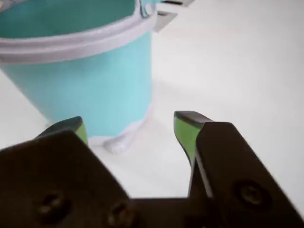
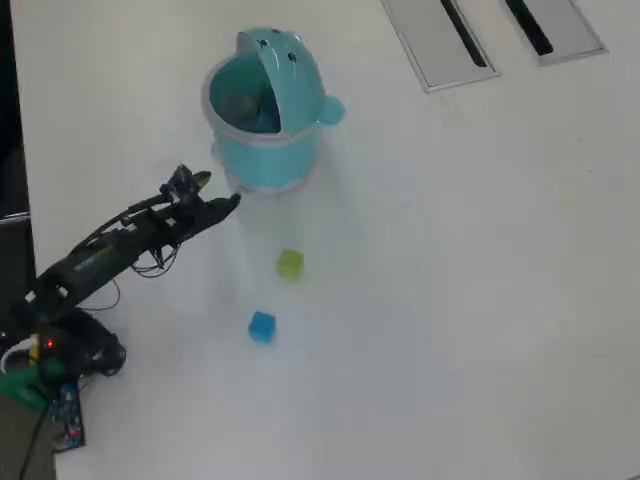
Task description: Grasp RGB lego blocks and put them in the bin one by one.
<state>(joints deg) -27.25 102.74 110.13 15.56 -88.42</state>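
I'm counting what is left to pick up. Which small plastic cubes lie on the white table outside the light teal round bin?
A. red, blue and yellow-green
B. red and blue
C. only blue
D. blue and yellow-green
D: the overhead view shows only the small blue plastic cube and the yellow-green plastic cube on the white table, below the light teal round bin.

Bright, even light | soft faint shadows on white table | wrist view blurry, gripper out of focus
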